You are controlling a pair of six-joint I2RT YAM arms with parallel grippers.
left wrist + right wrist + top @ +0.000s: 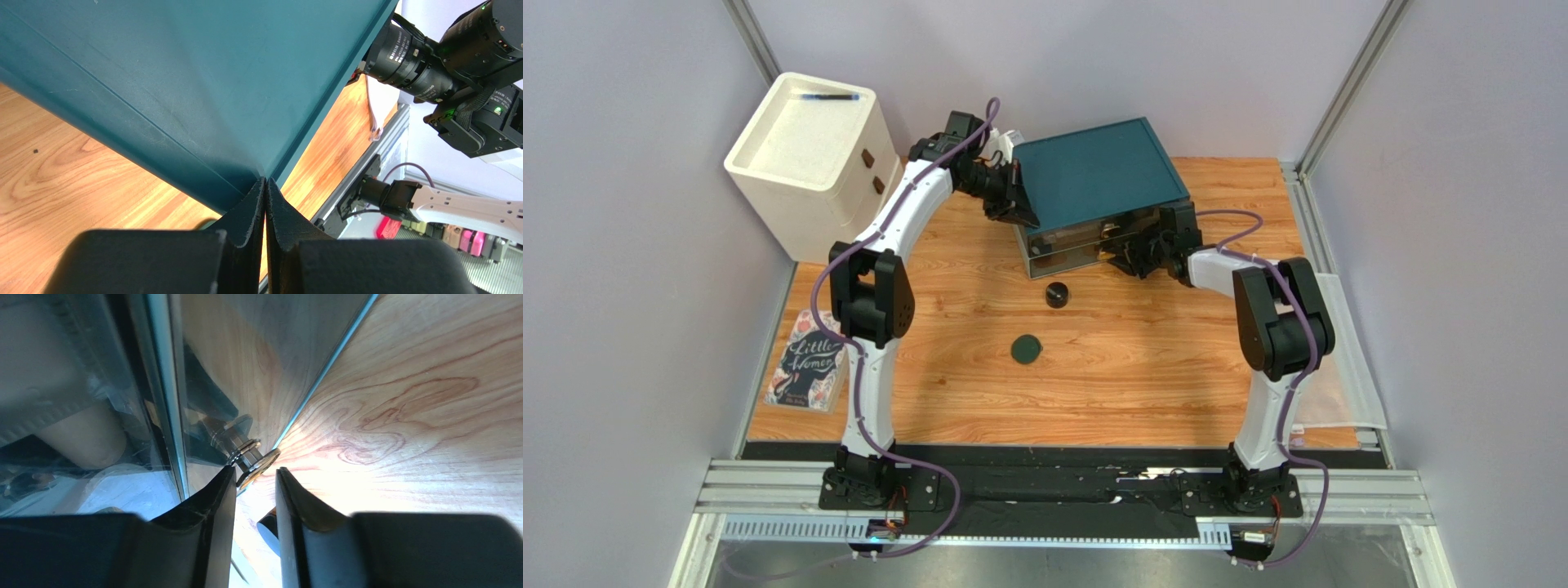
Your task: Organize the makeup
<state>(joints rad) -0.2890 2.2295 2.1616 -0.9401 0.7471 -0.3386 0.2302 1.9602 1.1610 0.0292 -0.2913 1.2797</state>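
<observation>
A small black round jar (1057, 294) and a flat dark-green compact (1026, 350) lie on the wooden table in front of a clear organizer box with a teal lid (1100, 172). My left gripper (1014, 199) is shut, with its tips (265, 181) against the teal lid's (202, 92) left edge. My right gripper (1127, 254) is at the box's front, its jaws narrowly apart, with a metal drawer knob (253, 458) right at the fingertips (228, 475). A cream cylindrical bottle (86, 438) shows through the clear wall. The other makeup is hidden.
A white drawer cabinet (811, 153) with a pen on top stands at the back left. A pink-covered book (808, 361) lies at the table's left edge. Grey walls close the cell on three sides.
</observation>
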